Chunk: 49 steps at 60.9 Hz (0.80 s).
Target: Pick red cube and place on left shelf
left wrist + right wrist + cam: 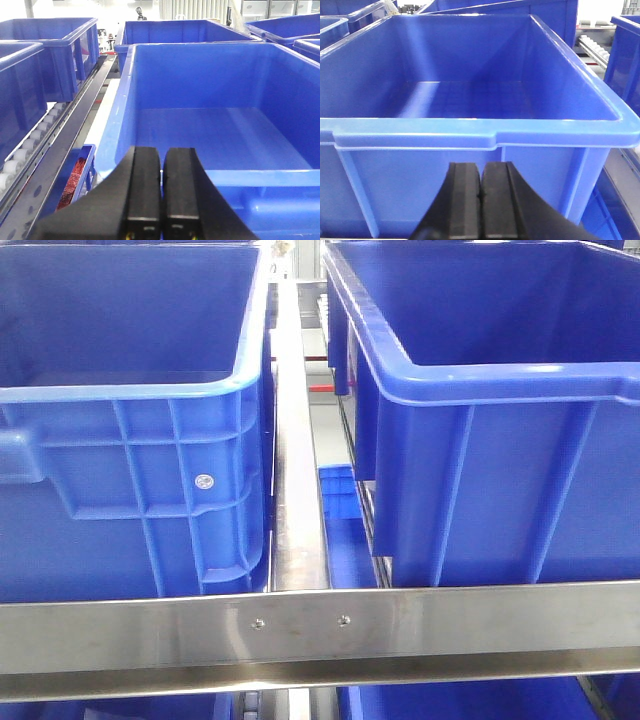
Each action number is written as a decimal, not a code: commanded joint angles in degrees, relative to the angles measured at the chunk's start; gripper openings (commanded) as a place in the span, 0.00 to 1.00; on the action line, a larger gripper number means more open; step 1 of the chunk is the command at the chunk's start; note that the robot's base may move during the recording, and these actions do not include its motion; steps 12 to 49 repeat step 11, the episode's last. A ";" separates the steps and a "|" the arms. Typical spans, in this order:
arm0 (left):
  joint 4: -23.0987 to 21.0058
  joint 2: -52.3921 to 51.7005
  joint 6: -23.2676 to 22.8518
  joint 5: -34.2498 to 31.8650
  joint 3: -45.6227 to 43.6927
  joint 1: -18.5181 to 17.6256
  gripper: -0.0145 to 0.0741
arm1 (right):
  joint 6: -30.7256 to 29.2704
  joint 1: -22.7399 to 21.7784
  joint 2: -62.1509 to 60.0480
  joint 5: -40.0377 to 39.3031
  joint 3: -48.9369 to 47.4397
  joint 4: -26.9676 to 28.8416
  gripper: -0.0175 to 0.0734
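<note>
The left shelf is a brushed stainless-steel tier. Its flat front rail runs across the lower front view and carries two small screws near the centre. A narrow steel divider strip runs back from the rail. No red cube is visible in any view. A blue bin sits left of the strip and a second blue bin sits right. The left gripper and the right gripper each hang before a bin, jaws pressed together, holding nothing.
</note>
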 commanded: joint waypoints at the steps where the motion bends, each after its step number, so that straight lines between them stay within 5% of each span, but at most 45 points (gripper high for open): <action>1: 0.00 -0.86 0.01 -4.74 1.41 -0.08 0.28 | 0.01 -0.23 -1.24 -5.48 -0.85 -0.57 0.25; 49: 0.00 -0.86 0.01 -4.74 1.41 -0.08 0.28 | 0.01 -0.23 -1.24 -5.48 -0.85 -0.57 0.25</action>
